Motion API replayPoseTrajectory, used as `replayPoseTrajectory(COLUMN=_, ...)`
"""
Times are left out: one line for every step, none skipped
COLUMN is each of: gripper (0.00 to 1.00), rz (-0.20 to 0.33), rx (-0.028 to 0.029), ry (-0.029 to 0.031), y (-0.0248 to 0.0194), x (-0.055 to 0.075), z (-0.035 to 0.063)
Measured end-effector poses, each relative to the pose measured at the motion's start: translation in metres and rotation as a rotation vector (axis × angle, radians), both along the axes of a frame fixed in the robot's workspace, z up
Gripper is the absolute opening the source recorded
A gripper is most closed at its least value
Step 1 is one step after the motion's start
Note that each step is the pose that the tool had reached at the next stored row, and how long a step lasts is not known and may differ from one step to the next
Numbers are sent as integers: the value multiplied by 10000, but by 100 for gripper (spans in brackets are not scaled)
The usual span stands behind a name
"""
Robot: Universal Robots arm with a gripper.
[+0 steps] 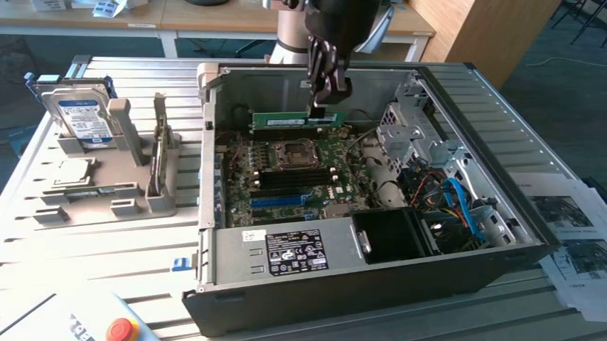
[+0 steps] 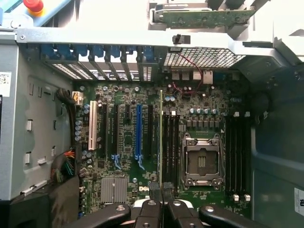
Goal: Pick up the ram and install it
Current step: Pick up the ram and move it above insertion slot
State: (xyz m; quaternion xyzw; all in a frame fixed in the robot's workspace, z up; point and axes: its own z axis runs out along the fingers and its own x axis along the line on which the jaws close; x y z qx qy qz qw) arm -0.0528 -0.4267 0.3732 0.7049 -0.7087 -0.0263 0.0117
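The exterior view's dial is centred on the socket. Nearest, at 7 o'clock, sits one red button. Then comes the one open case, with its board lying flat inside.

On the board at 6 o'clock lie one blue slot and, just beyond it, a bank of dark slots. The wrist view adds one white slot and a second dark bank on the socket's other side. How many slots each bank has cannot be counted surely. There is one socket.

Out at 9 o'clock stands a rack with one card, and at 10 o'clock on it one drive.

Farthest, at 12 o'clock, the one ram hangs level in the air above the board and is not seated. The one gripper is clenched on its upper edge. From the wrist the ram shows edge-on as a thin line running parallel to the dark slots, just beside the bank next to the socket.

Done well, the stick would likely stay level and parallel, centred over a single slot rather than between two. Its notch should match the slot's key, and it should go straight down with even pressure. Any tilt risks jamming one end or scraping the socket.
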Motion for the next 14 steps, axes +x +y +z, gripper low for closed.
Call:
replayPoseTrajectory(gripper=12, rz=0, rx=0, ry=-1, y=15, x=0, z=-2)
replayPoseTrajectory(gripper=12, rz=0, rx=0, ry=-3, y=28, x=1, z=-3)
replayPoseTrajectory(gripper=12, rz=0, rx=0, ry=-6, y=42, x=1, z=-5)
replayPoseTrajectory(gripper=12, rz=-1, rx=0, ry=-7, y=48, x=1, z=-6)
replayPoseTrajectory(gripper=12, rz=1, rx=0, ry=-6, y=50, x=2, z=-6)
replayPoseTrajectory(gripper=12, rz=1, rx=1, ry=-7, y=50, x=1, z=-6)
replayPoseTrajectory(gripper=12, rz=2, rx=1, ry=-7, y=50, x=1, z=-6)
replayPoseTrajectory(gripper=12, rz=0, rx=0, ry=-7, y=50, x=1, z=-6)
replayPoseTrajectory(gripper=12, rz=0, rx=0, ry=-7, y=50, x=1, z=-6)
replayPoseTrajectory(gripper=12, rz=-1, rx=1, ry=-7, y=54, x=1, z=-6)
replayPoseTrajectory(gripper=12, rz=-1, rx=3, ry=-8, y=59, x=1, z=-7)
replayPoseTrajectory(gripper=12, rz=0, rx=3, ry=-8, y=64, x=2, z=-8)
replayPoseTrajectory(gripper=12, rz=0, rx=6, ry=-9, y=69, x=2, z=-9)
replayPoseTrajectory(gripper=12, rz=1, rx=6, ry=-9, y=71, x=3, z=-9)
